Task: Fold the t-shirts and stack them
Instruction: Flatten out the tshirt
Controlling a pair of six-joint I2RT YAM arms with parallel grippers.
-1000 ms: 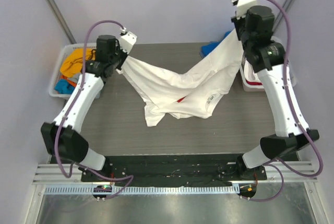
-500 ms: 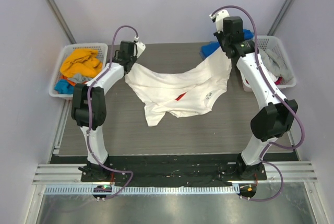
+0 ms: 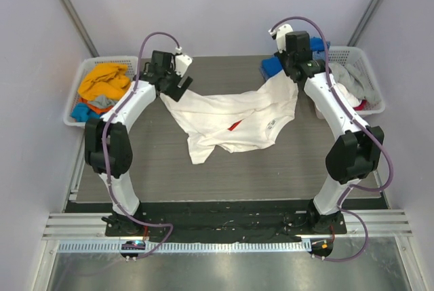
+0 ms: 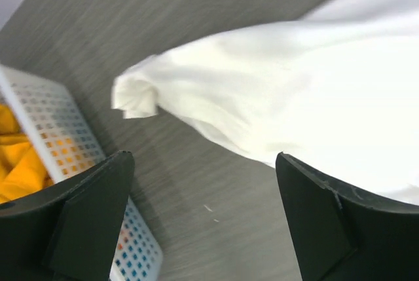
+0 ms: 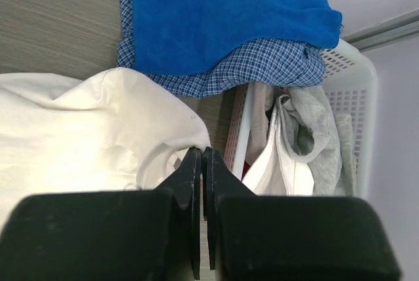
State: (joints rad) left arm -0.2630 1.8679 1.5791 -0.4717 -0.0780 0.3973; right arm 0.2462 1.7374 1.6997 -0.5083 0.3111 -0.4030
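I see my left gripper [image 3: 178, 89] released, its black fingers [image 4: 91, 219] spread wide near the far left corner of the table [image 3: 203, 182]. A bunched corner of the white shirt [image 4: 294, 91] lies on the wood just ahead of them, touching neither pad.

My right gripper [image 3: 296, 78] is clenched near the far right corner. In the wrist view, its closed tips [image 5: 201, 152] pinch a fold of the white shirt's edge. From there the white shirt [image 3: 230, 111] sags down and spreads, rumpled, across the middle of the far half of the table. A bit of its red logo [image 3: 235, 125] shows.

A blue shirt [image 5: 229, 12] lies on a checked shirt [image 5: 275, 65] at the far right corner, beside the right basket [image 3: 371, 67], which holds a grey shirt [image 5: 314, 130]. The left basket [image 3: 76, 98], off the far left edge, holds an orange shirt [image 3: 105, 81].
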